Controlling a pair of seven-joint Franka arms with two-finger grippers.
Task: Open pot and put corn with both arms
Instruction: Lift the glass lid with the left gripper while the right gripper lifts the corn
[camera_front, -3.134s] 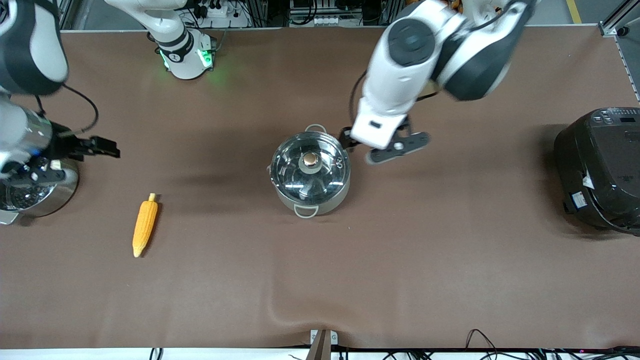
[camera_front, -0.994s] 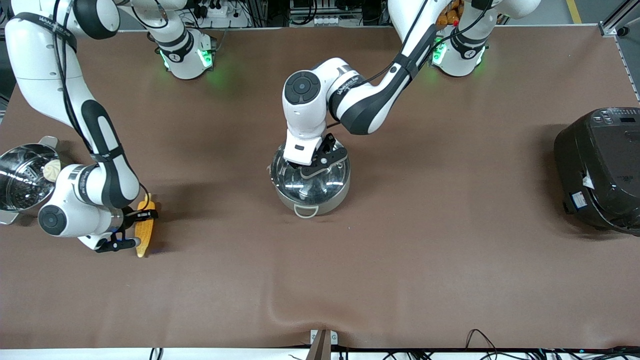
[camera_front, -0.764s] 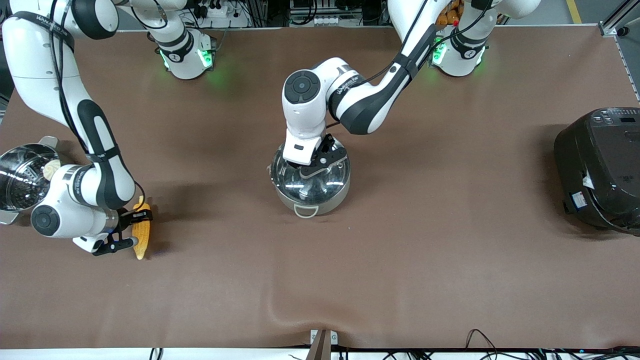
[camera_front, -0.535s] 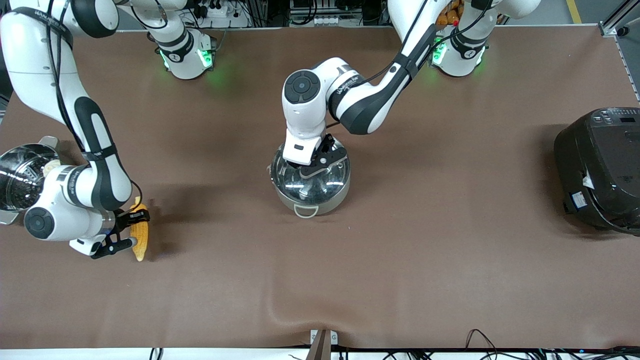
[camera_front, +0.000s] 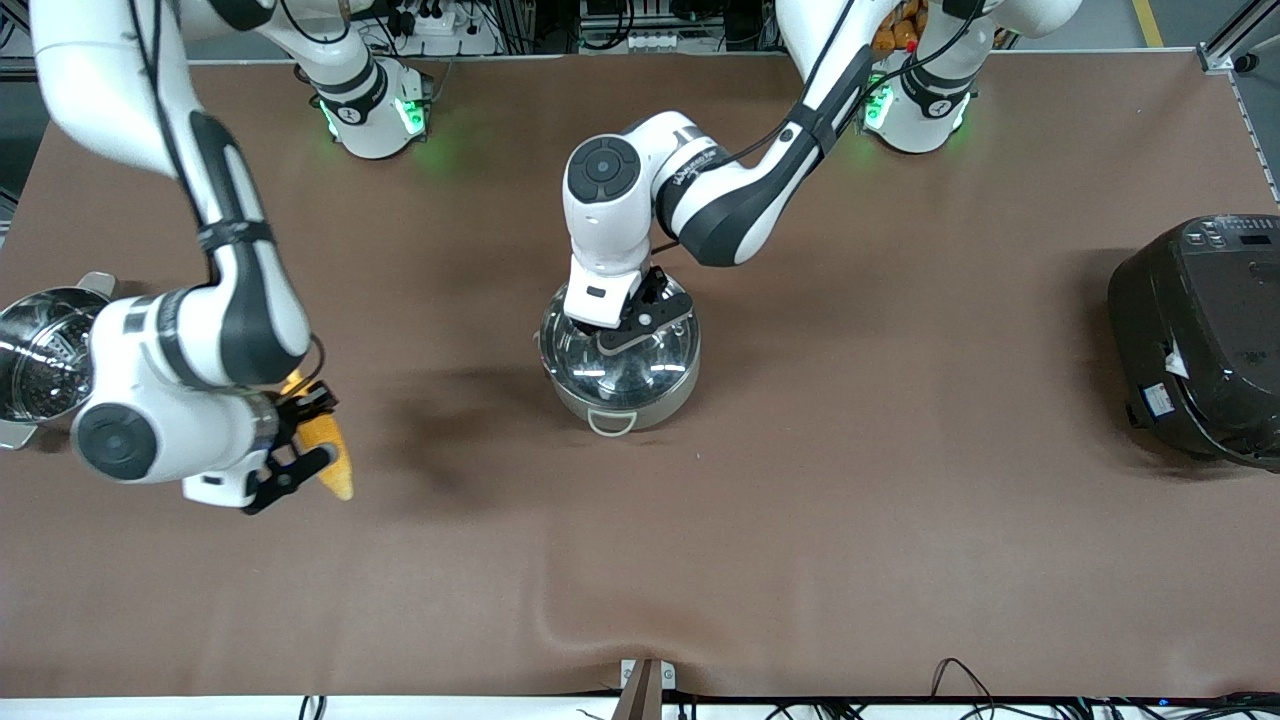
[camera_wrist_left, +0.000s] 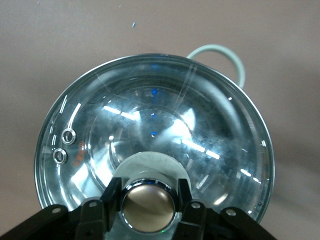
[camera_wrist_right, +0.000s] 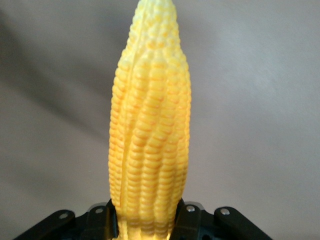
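Observation:
The steel pot (camera_front: 622, 398) stands mid-table with its glass lid (camera_front: 655, 362) on it. My left gripper (camera_front: 630, 322) is over the lid, shut on its brass-coloured knob (camera_wrist_left: 148, 207), with a finger on each side. The lid (camera_wrist_left: 165, 130) still rests on the pot's rim. My right gripper (camera_front: 308, 438) is shut on the thick end of the yellow corn (camera_front: 335, 470) and holds it above the table, toward the right arm's end. In the right wrist view the corn (camera_wrist_right: 150, 135) sticks out of the right gripper (camera_wrist_right: 147, 220), pointed tip away.
A steel steamer pot (camera_front: 40, 355) stands at the table edge at the right arm's end. A large black rice cooker (camera_front: 1200, 340) stands at the left arm's end. Bare brown cloth lies between the corn and the pot.
My right gripper has lifted the corn off the table and carried it a little toward the pot. My left gripper has closed on the lid knob.

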